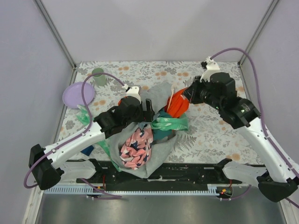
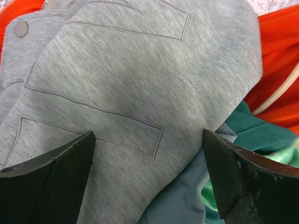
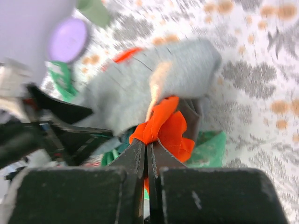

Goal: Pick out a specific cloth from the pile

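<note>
- Cloth: we find the plain orange-red fabric bunched up at the far right edge of the pile, beside the right arm's wrist.
- Right gripper: we note its fingers pressed together, pinching a fold of the cloth. In the right wrist view the orange fabric bulges out just beyond the tips.
- Left gripper: we note its fingers spread wide, poised over the grey garment. We cannot tell whether the tips touch it.
- Grey garment: it is the largest piece and lies across the middle of the pile. It covers part of the cloth, and orange shows at both sides of it in the left wrist view.
- Other pieces: a pink patterned piece lies on the near side of the pile. A mint green piece lies just on the near side of the cloth, and a teal piece lies beside the grey garment.
- Counter: it has a floral pattern. We record a purple plate and a green cup at its far left, apart from the pile.
</note>
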`<state>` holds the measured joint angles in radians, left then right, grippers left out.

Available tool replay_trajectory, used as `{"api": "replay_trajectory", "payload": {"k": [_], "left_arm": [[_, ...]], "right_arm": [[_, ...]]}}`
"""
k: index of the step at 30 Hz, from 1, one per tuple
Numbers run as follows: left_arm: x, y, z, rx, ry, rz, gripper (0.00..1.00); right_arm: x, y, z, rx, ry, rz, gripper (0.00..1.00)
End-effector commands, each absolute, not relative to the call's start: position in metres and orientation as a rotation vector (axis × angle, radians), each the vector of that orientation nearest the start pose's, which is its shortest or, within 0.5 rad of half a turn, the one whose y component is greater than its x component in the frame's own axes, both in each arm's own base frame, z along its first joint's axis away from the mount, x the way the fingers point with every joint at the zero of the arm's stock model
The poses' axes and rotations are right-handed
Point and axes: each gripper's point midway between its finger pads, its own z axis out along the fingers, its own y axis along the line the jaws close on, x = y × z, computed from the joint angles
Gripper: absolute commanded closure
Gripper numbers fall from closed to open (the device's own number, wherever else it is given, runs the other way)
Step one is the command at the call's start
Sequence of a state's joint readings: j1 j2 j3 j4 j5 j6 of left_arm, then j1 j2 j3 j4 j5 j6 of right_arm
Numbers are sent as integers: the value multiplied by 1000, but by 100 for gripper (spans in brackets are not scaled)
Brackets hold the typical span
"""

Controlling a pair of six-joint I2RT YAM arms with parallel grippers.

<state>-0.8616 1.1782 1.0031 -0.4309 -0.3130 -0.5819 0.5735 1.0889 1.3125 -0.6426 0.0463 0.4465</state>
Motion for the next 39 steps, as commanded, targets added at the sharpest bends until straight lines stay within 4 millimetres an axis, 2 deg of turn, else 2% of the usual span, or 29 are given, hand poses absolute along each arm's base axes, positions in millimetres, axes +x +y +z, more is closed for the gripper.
{"api": "replay_trajectory", "payload": {"k": [1,2,4,7,11,15,21,23,27,31,34,39], "left_arm": [[250,-246,199,148,2199,-484,1],[250,-246,199,146,2200,-487,1],[249,-249,196,154,2205,-500,1],[249,-250,189,155,2222,-497,1],[248,-249,182,153,2241,-483,1],[248,-248,184,144,2238,-487,1],[249,-248,183,140,2237,-478,1],[250,-248,180,139,2244,-469,1],[251,-249,175,138,2256,-457,1],[252,-246,172,134,2261,-435,1],[252,-246,172,135,2262,-429,1],[251,-247,174,144,2265,-439,1]], "right_arm": [[262,182,500,-180,1572,706,100],[252,183,531,-214,1503,743,100],[241,182,572,-255,1420,760,100],[229,178,620,-281,1324,770,100],[219,160,668,-257,1165,716,100],[208,126,716,-143,976,628,100],[184,96,776,-68,751,566,100],[184,83,792,1,699,547,100],[180,65,814,87,562,503,100],[185,58,820,118,531,438,100],[193,56,816,113,547,360,100],[223,44,794,146,653,142,100]]}}
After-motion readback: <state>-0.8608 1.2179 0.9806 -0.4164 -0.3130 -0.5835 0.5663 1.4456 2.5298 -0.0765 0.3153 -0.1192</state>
